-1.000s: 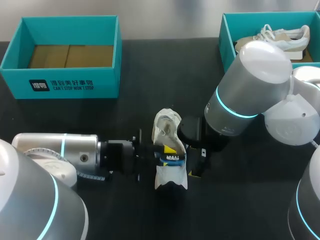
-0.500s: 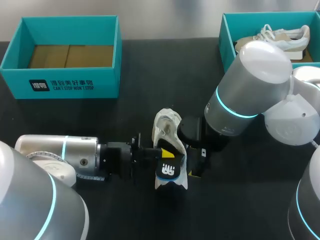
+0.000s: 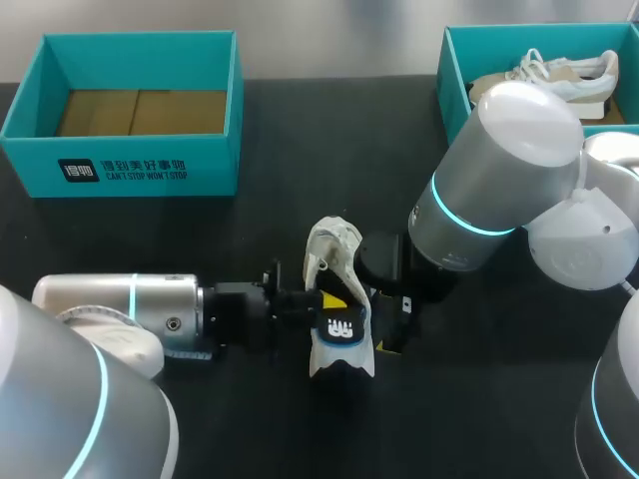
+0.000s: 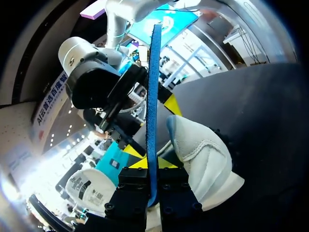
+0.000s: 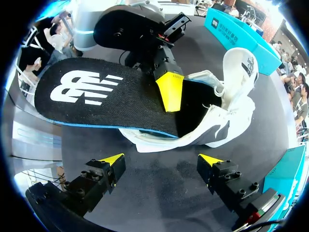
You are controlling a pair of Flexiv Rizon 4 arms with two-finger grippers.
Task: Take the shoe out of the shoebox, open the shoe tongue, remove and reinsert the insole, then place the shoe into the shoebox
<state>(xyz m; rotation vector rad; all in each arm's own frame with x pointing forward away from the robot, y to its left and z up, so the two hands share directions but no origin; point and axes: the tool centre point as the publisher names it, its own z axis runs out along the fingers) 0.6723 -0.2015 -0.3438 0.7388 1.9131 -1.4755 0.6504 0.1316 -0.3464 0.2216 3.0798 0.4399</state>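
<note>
A white shoe (image 3: 332,255) lies on the black table at the middle, also seen in the left wrist view (image 4: 205,159) and the right wrist view (image 5: 227,108). My left gripper (image 3: 321,299) comes in from the left and is shut on the black insole (image 3: 341,327) with a white logo and blue edge. The insole (image 5: 101,94) lies flat over the shoe, one end in its opening; in the left wrist view the insole (image 4: 153,96) shows edge-on between my left gripper (image 4: 152,163). My right gripper (image 5: 161,164) stands open and empty just right of the shoe (image 3: 391,324).
An empty teal shoebox (image 3: 130,165) with a cardboard floor stands at the back left. A second teal box (image 3: 451,70) at the back right holds another white shoe (image 3: 544,75). My right arm's big elbow (image 3: 504,165) hangs over the table's right middle.
The insole has turned from tilted to flat, logo up, and shifted a little over the shoe. The left gripper closed slightly on it. The right arm has not moved.
</note>
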